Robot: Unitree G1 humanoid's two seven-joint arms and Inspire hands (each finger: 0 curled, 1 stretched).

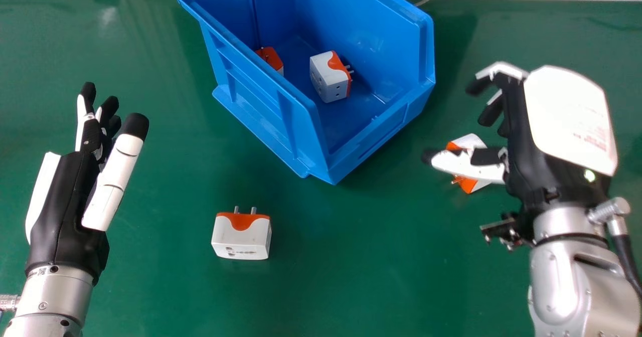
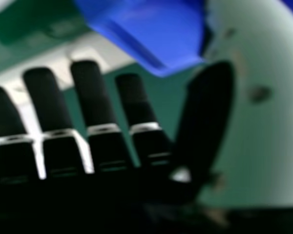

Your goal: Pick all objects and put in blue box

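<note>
Right hand: fingers curled, gripping nothing; back plate white, red print too small to read; first adapter, orange and white, on the green table beneath that hand's thumb, contact uncertain; blue box, left of the right hand, containing white-faced adapter and partly hidden adapter; lone adapter, between the hands, prongs pointing away from the robot; left hand: open, left of the box, small illegible label at its wrist.
</note>
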